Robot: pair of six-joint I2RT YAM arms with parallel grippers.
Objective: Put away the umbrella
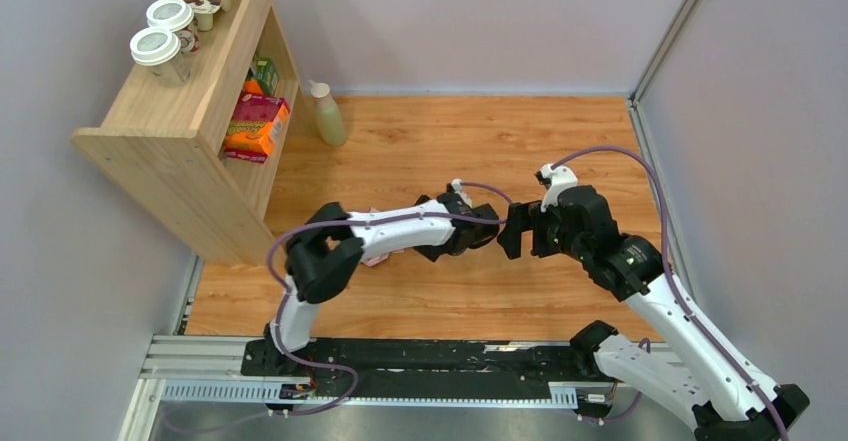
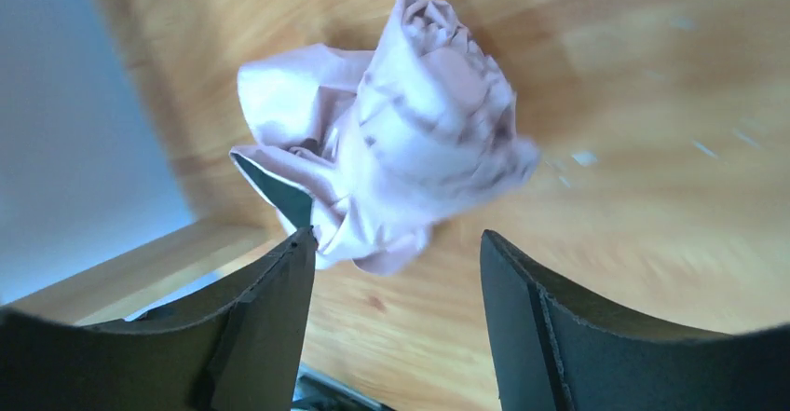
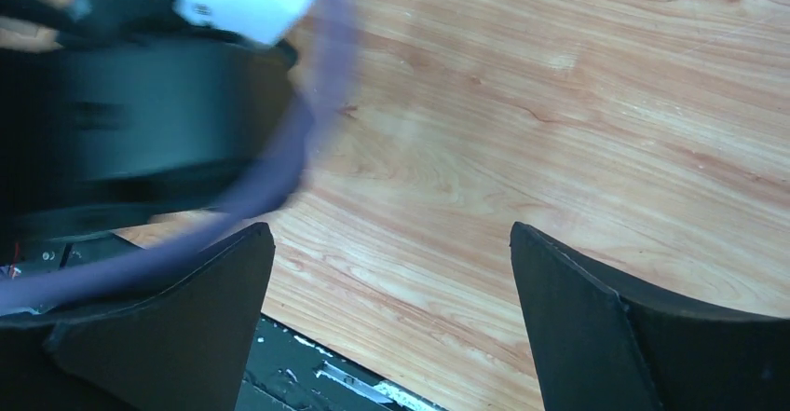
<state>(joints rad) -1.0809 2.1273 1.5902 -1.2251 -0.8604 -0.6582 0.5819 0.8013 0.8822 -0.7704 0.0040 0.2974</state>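
The umbrella (image 2: 410,131) is a crumpled bundle of pale pink fabric lying on the wooden table. In the top view only a small pink bit of it (image 1: 377,258) shows under my left forearm. Its shaft and handle are hidden. My left gripper (image 2: 396,234) is open, and the fabric lies just beyond its fingertips, close to the left finger (image 2: 279,290). In the top view the left gripper (image 1: 428,249) points down and left under its wrist. My right gripper (image 3: 391,227) is open and empty over bare table, and in the top view it (image 1: 512,233) sits right beside the left wrist.
A wooden shelf unit (image 1: 180,131) stands at the back left with lidded cups (image 1: 165,46) on top and snack boxes (image 1: 255,126) inside. A pale bottle (image 1: 328,113) stands beside it. The left arm's wrist and purple cable (image 3: 270,169) fill the left of the right wrist view.
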